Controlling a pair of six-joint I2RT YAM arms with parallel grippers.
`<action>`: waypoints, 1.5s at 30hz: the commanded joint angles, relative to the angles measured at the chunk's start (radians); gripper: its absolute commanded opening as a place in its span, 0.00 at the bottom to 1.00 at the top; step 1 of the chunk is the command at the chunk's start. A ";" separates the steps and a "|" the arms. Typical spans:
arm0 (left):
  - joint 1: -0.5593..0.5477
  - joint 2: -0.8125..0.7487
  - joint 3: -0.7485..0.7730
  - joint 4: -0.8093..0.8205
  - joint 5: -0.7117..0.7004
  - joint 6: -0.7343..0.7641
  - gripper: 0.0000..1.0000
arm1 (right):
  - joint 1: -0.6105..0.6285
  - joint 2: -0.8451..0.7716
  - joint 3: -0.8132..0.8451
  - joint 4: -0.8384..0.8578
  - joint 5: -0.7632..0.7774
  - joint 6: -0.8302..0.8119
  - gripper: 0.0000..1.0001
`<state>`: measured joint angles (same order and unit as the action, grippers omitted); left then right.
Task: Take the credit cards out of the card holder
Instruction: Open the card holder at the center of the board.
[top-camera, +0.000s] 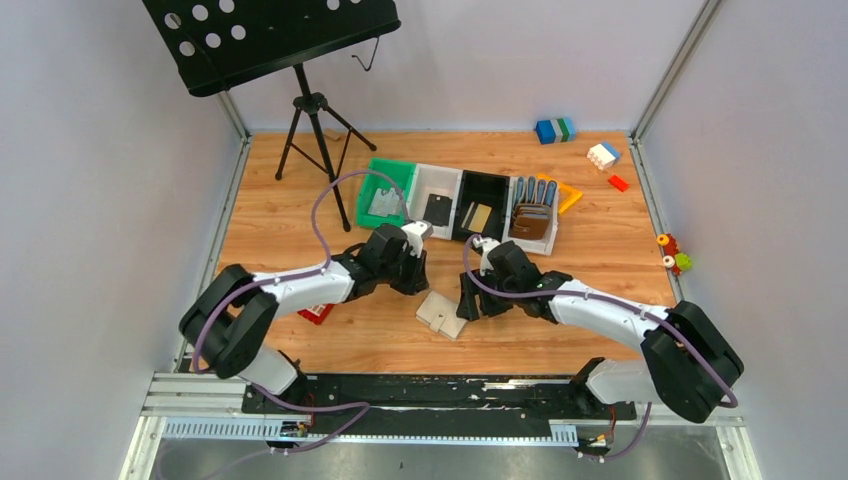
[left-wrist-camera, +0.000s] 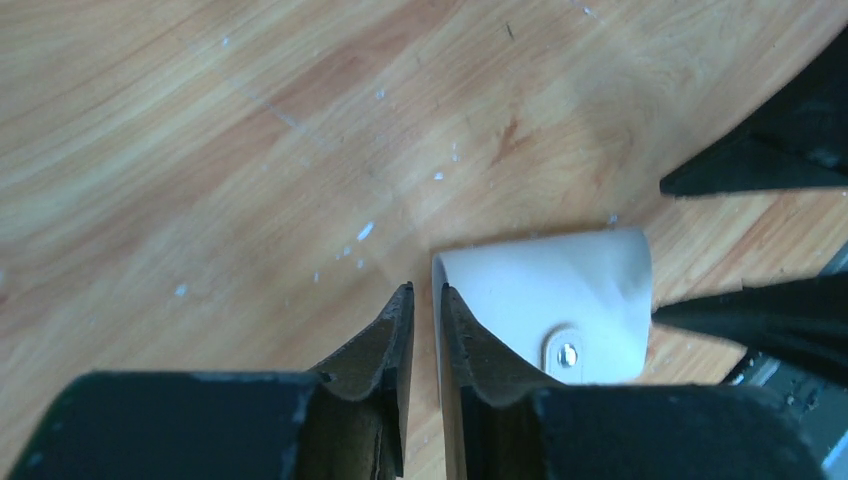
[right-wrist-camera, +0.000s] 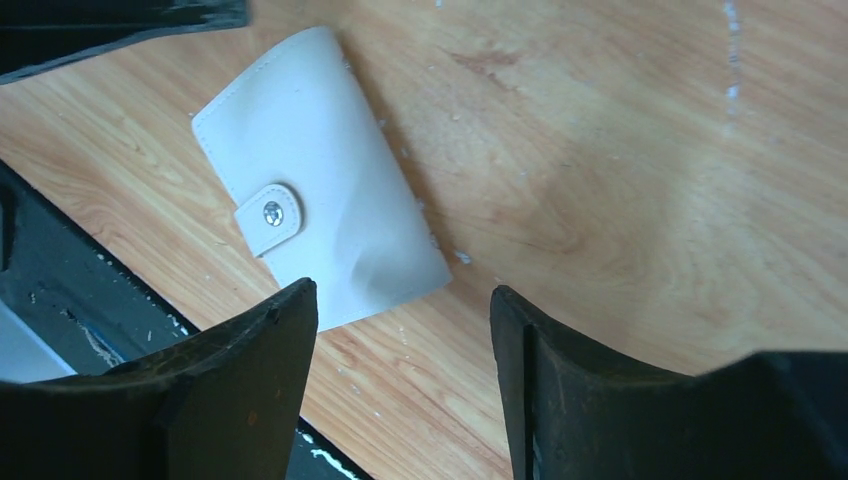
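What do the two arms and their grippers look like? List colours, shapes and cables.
The left arm and right arm match: white tubular links between bulky black joint housings, each with a purple-grey cable looping alongside. The left gripper and right gripper have two black fingers each, broad at the base, curving to narrow tips, with scuffed edges.
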<state>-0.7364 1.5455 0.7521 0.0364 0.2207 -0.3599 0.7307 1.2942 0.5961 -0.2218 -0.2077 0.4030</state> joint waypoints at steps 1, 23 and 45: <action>-0.007 -0.169 -0.061 -0.088 -0.067 -0.006 0.23 | -0.039 0.005 0.065 -0.002 0.009 -0.071 0.62; -0.039 -0.080 -0.205 0.150 0.101 -0.244 0.06 | -0.091 0.138 -0.042 0.238 -0.456 -0.001 0.39; -0.068 -0.191 -0.407 0.419 0.196 -0.550 0.40 | -0.143 0.231 -0.055 0.310 -0.450 0.152 0.40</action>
<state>-0.7845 1.3228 0.3580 0.2470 0.3225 -0.7834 0.5873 1.4986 0.5632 -0.0120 -0.5976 0.5053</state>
